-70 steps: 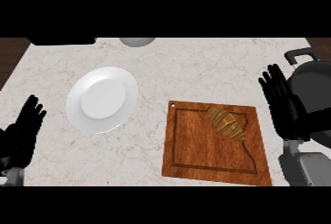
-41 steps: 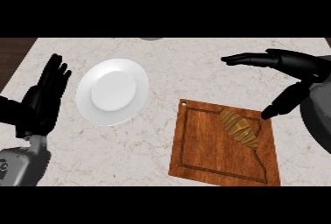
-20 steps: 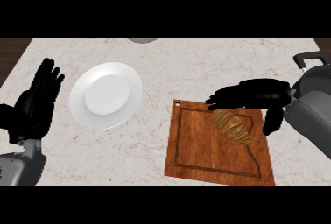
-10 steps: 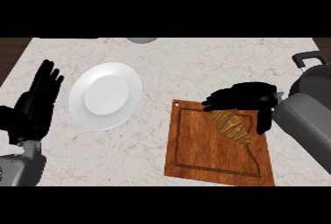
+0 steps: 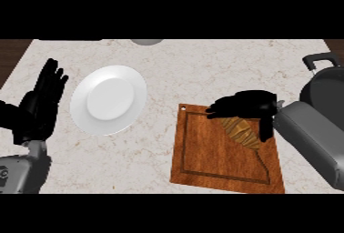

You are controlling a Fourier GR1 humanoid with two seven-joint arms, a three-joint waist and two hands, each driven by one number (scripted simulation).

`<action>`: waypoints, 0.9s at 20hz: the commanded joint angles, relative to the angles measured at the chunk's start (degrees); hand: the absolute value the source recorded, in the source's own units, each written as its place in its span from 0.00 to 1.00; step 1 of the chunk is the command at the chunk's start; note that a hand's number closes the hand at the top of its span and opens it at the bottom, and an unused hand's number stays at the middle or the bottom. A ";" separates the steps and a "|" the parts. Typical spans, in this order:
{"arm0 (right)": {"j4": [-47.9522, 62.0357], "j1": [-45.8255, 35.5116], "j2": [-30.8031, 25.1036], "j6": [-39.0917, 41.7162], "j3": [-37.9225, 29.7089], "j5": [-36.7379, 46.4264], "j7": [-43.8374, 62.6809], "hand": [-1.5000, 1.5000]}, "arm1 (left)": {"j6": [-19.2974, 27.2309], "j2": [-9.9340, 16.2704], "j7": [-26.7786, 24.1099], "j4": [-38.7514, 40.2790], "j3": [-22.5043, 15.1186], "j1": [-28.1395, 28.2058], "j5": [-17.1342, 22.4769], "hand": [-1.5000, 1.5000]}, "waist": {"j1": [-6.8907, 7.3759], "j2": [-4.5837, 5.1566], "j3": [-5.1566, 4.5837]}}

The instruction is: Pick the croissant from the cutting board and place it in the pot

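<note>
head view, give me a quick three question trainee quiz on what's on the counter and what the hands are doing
1. True or false: the golden-brown croissant lies on the brown wooden cutting board.
2. Which robot hand is over the croissant's far end? A) the left robot hand B) the right robot hand C) neither
3. Fill in: the round white plate sits to the ____ of the cutting board in this view.

Key:
1. True.
2. B. The right robot hand curls over the croissant's far end, while the left robot hand rests open at the left edge, fingers up.
3. Left. The dark grey pot is at the right edge.
</note>
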 commanded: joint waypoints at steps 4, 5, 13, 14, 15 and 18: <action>8.59 -0.65 5.07 0.04 -1.19 4.77 -5.24 0.00 | -4.08 0.79 -1.56 1.47 2.58 0.63 1.28 0.50 | 0.35 0.13 0.01; 3.57 0.71 1.92 -2.23 -0.05 5.44 -8.29 1.00 | -1.79 1.97 4.68 -5.19 2.60 1.09 1.16 0.50 | 0.32 -0.12 0.04; 6.13 2.19 4.96 -6.31 0.09 9.43 -12.06 1.00 | -1.08 -0.46 3.86 -4.99 1.86 1.61 -1.16 0.50 | -0.04 -0.13 0.02; 8.89 -1.04 7.57 -5.26 -0.83 9.60 -11.63 1.00 | -0.72 -2.62 2.64 -3.70 -0.11 1.64 -2.12 0.50 | 0.20 0.00 0.02; 8.43 0.23 6.66 -6.94 -0.82 10.30 -12.95 1.00 | -1.49 -1.88 1.72 -0.71 1.42 -0.43 -1.80 0.50 | -0.06 0.02 0.01; 1.78 6.53 6.86 -2.23 -4.14 5.75 4.25 1.00 | -1.36 -0.98 1.73 -4.45 2.41 4.26 -1.28 0.50 | -1.88 -0.92 -0.08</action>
